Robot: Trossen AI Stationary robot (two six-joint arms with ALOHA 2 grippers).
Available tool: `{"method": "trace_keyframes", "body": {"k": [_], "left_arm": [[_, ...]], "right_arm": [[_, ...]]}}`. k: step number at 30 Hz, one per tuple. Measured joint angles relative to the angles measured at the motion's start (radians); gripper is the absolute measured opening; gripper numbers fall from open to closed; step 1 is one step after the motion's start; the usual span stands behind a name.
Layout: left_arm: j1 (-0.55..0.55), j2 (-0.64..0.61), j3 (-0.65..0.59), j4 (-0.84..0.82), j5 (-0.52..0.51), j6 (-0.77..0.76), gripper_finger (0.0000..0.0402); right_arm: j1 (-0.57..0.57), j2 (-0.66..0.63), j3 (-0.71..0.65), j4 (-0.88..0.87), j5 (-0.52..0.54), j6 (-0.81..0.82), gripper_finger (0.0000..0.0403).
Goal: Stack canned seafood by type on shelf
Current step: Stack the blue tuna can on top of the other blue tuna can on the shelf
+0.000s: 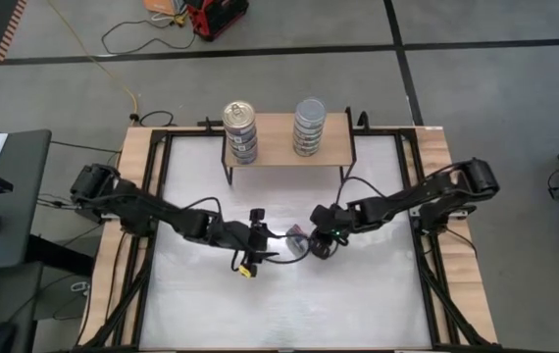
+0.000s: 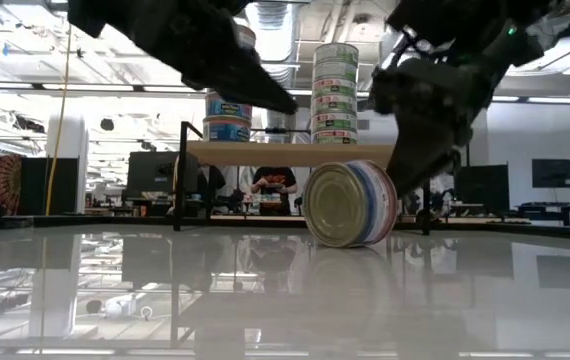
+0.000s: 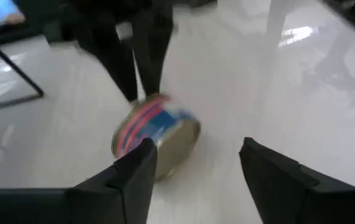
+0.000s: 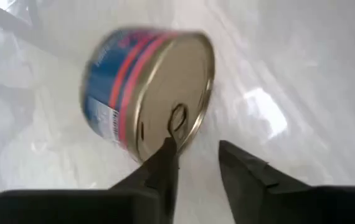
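In the high view, the shelf (image 1: 284, 147) is seen at the table's far edge, with 2 stacks of tins on it: a gold-topped stack (image 1: 240, 131) on the left and a silver-topped stack (image 1: 309, 126) on the right. Both arms are brought together at mid-table. The left gripper (image 1: 263, 242) and the right gripper (image 1: 321, 243) are placed on either side of 1 loose can (image 1: 298, 236), which is only partly shown between them.

In the low view, that can (image 2: 350, 203) is seen lying on its side on the white tabletop (image 2: 285, 300), gold lid turned toward the camera, with the right gripper's fingers (image 2: 420, 170) just beside its far edge.

In the left wrist view, the left gripper (image 3: 196, 171) is shown with its fingers spread apart and nothing clasped; the can (image 3: 157, 134) is tipped over just ahead of 1 finger.

In the right wrist view, the right gripper (image 4: 196, 158) is shown slightly parted, with nothing gripped; the can (image 4: 149, 93), pull-tab lid facing the camera, is touched or nearly touched by 1 fingertip.
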Motion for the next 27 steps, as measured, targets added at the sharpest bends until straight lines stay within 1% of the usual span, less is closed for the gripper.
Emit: {"method": "trace_keyframes", "body": {"k": [2, 5, 8, 11, 14, 16, 18, 21, 24, 27], "left_arm": [[0.013, 0.007, -0.002, -0.009, 0.005, 0.006, 0.0229], [0.035, 0.031, 0.000, 0.019, 0.012, 0.011, 0.0236], [0.059, 0.056, 0.008, 0.040, 0.056, 0.028, 0.0237], [0.068, 0.066, 0.018, 0.013, 0.066, 0.051, 0.0238], [0.071, 0.079, 0.039, 0.045, 0.084, 0.081, 0.0238], [0.071, 0.079, 0.049, 0.020, 0.091, 0.090, 0.0238], [0.071, 0.079, 0.061, 0.008, 0.111, 0.092, 0.0238], [0.070, 0.078, 0.075, -0.042, 0.112, 0.077, 0.0238], [0.058, 0.079, 0.088, -0.104, 0.110, 0.090, 0.0238], [0.053, 0.079, 0.093, -0.129, 0.113, 0.113, 0.0238]], "right_arm": [[0.017, -0.029, 0.000, 0.001, 0.015, -0.007, 0.0169], [0.058, -0.055, 0.001, 0.017, 0.038, -0.007, 0.0206], [0.104, -0.051, 0.002, 0.059, 0.076, -0.004, 0.0241], [0.142, -0.052, 0.002, 0.072, 0.137, 0.023, 0.0262], [0.177, -0.051, 0.002, 0.070, 0.213, 0.033, 0.0266], [0.184, -0.040, 0.002, 0.115, 0.227, 0.035, 0.0266], [0.185, -0.033, 0.002, 0.145, 0.222, 0.036, 0.0266], [0.175, -0.013, 0.004, 0.168, 0.159, 0.079, 0.0266], [0.187, 0.002, 0.002, 0.157, 0.155, 0.089, 0.0265], [0.203, -0.001, 0.002, 0.214, 0.148, 0.080, 0.0265]]}}
